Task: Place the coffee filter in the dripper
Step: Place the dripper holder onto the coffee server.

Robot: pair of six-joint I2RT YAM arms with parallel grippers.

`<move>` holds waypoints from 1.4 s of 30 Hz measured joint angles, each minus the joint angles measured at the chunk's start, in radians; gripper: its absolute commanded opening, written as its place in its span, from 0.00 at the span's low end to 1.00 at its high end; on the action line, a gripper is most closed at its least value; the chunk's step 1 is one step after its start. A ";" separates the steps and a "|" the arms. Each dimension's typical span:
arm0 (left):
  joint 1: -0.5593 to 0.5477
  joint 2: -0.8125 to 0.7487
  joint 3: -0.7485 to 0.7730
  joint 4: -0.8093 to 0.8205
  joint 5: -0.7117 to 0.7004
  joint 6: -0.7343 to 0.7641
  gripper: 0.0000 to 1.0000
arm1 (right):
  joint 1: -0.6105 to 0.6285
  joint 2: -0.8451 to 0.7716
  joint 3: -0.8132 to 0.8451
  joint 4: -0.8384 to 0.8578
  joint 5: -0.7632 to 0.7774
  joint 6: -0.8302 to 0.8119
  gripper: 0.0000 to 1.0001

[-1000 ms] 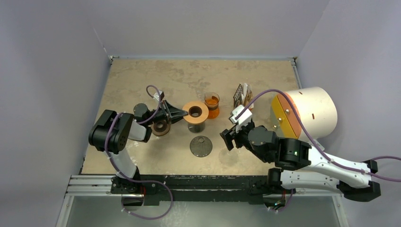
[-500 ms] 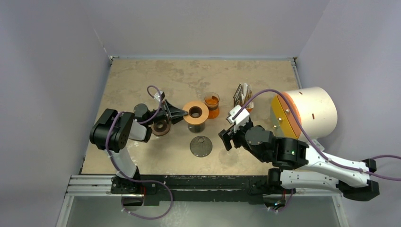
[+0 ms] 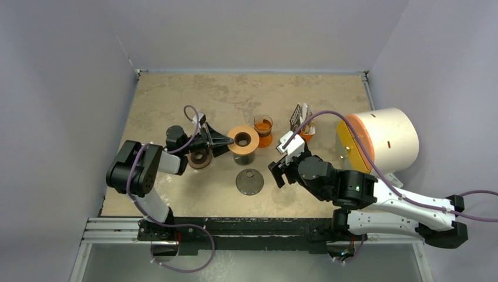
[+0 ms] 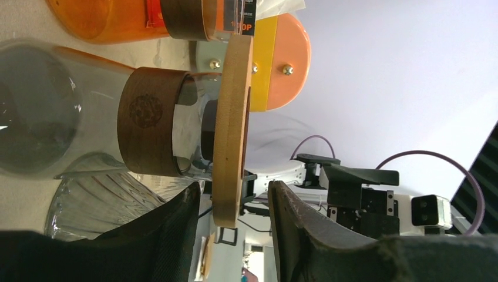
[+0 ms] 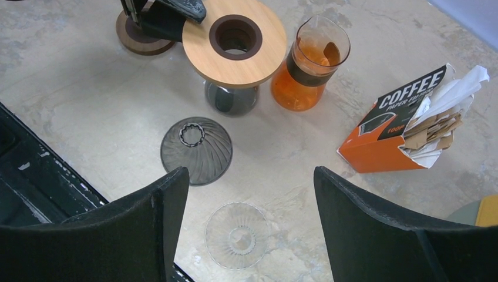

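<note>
While left end effector [image 4: 235, 194] straddles wooden stand [image 4: 232, 117] rim, unclosed, right end effector [image 5: 251, 173] gapes empty.

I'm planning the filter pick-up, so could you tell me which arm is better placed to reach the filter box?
Right. The right gripper hangs open and empty, with the filter box on its side of the table. The left gripper sits astride the wooden stand.
</note>
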 measured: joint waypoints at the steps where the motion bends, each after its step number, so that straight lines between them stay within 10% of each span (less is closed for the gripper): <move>1: 0.000 -0.016 0.001 -0.029 0.001 0.014 0.46 | -0.002 0.003 0.000 -0.001 0.002 0.003 0.81; 24: 0.001 -0.454 0.090 -1.007 -0.048 0.599 0.45 | -0.217 0.094 0.037 -0.124 -0.163 0.171 0.99; 32: 0.001 -0.471 0.176 -1.203 -0.064 0.708 0.17 | -0.259 0.103 0.040 -0.143 -0.213 0.236 0.99; 42: 0.001 -0.385 0.319 -1.334 -0.111 0.808 0.07 | -0.270 0.103 0.040 -0.143 -0.225 0.280 0.99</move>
